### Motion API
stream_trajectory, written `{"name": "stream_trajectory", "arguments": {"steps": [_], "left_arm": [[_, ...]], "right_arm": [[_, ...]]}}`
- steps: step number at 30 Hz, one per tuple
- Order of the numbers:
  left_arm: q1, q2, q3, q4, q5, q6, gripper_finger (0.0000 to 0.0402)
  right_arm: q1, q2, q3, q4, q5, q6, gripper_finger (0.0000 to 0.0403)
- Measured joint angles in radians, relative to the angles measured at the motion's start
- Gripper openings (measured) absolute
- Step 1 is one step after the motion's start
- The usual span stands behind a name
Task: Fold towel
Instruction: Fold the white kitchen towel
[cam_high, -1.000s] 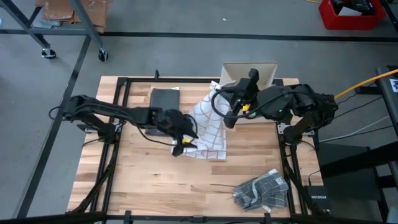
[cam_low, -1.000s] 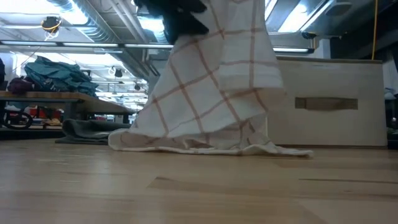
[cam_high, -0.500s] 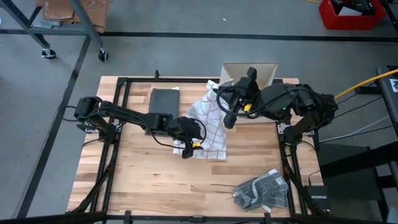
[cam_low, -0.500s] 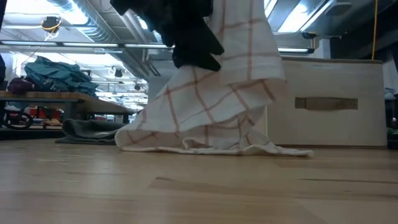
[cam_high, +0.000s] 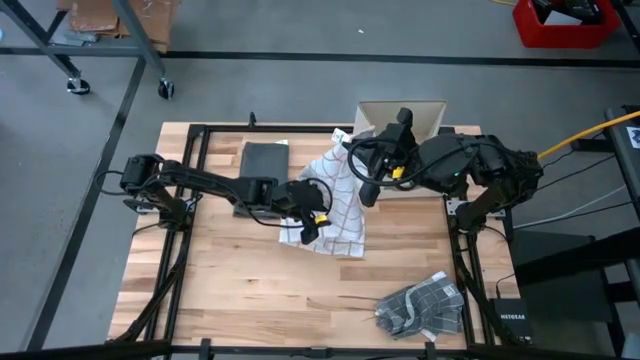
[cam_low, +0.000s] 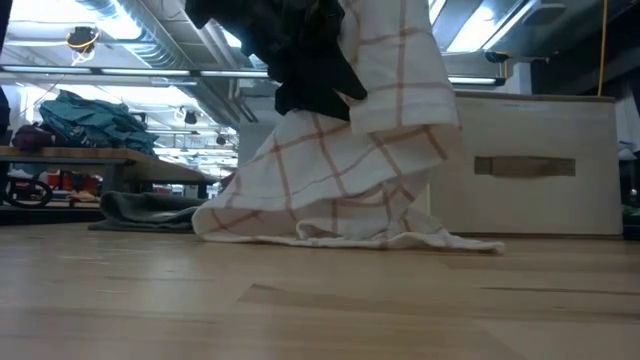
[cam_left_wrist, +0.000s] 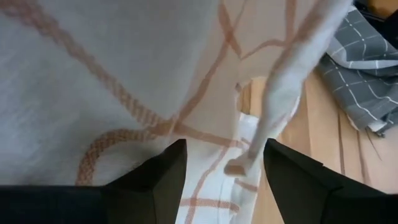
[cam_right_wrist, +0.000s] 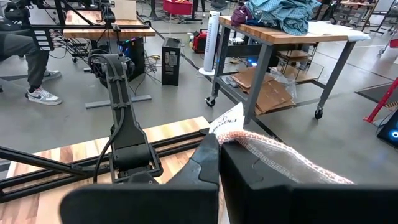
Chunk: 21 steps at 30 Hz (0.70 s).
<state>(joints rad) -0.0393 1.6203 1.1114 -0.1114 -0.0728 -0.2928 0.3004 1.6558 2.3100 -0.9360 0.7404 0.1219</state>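
checked towel (cam_high: 335, 205) pinched by right tool (cam_right_wrist: 219, 163), left tool (cam_left_wrist: 224, 165) spread, grey cloth (cam_left_wrist: 364, 68) beyond

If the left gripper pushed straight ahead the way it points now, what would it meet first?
Most likely the white checked towel: the cloth fills the view just beyond the open left gripper. Depth is hard to judge, but nothing else lies in between.

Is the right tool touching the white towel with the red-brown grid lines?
Touching. In the right wrist view, the right tool is shut on a corner of the white red-checked towel, the cloth emerging from between its fingers.
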Motion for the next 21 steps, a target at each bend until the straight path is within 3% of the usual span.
{"name": "stream_trajectory", "arguments": {"steps": [15,21], "left_arm": [[-0.041,0.038,0.0,0.097,0.044,0.064,0.0189],[-0.054,0.051,0.0,0.092,0.044,0.05,0.0107]], "right_arm": [[0.0,0.0,0.0,0.048,0.0,-0.027,0.0005],[0.0,0.0,0.0,0.052,0.003,-0.052,0.0005]]}}
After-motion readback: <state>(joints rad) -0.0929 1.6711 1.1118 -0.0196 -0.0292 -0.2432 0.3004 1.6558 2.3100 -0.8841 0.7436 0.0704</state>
